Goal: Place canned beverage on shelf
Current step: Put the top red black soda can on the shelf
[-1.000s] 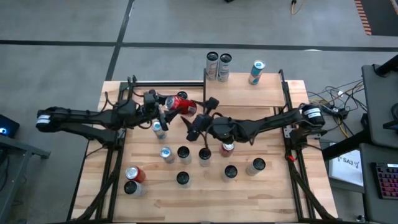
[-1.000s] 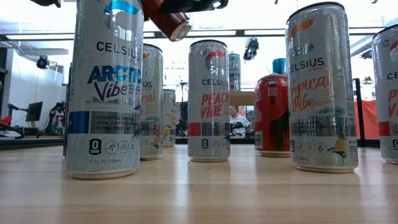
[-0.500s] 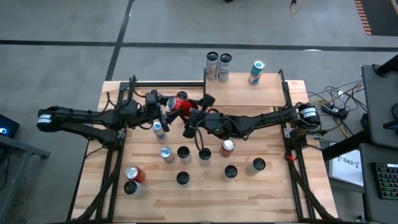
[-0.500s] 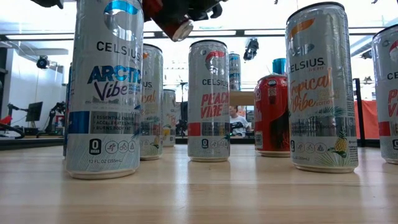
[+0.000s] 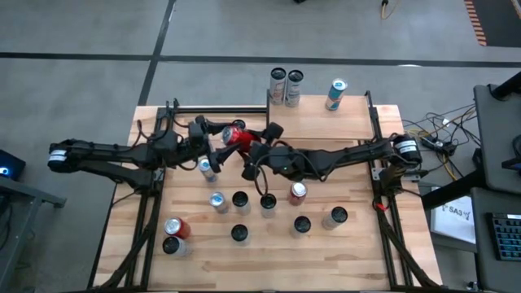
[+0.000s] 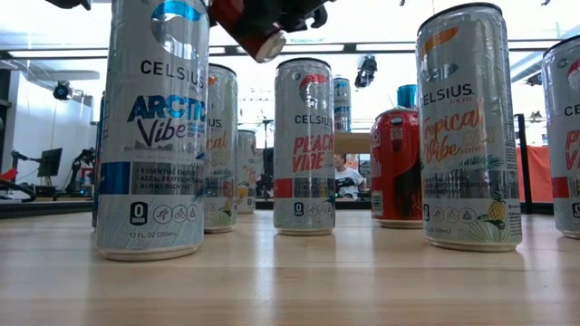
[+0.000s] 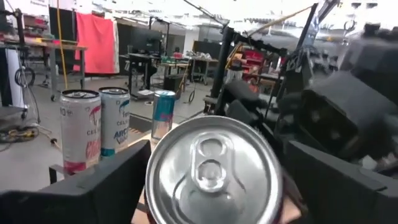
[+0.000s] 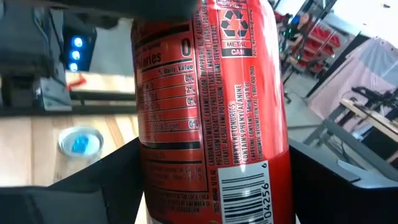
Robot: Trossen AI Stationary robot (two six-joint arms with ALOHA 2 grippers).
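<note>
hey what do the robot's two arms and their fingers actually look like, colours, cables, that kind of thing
Both arms are dark, near black, slim and jointed. The left arm and right arm each carry a pale silvery band near the outer end, and thin dark cables loop beside them. Each ends in two broad, flat black fingers, seen in the left wrist view and the right wrist view.

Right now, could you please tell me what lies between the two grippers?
In the high view, the red can lies sideways in the air between the left gripper and the right gripper.
</note>
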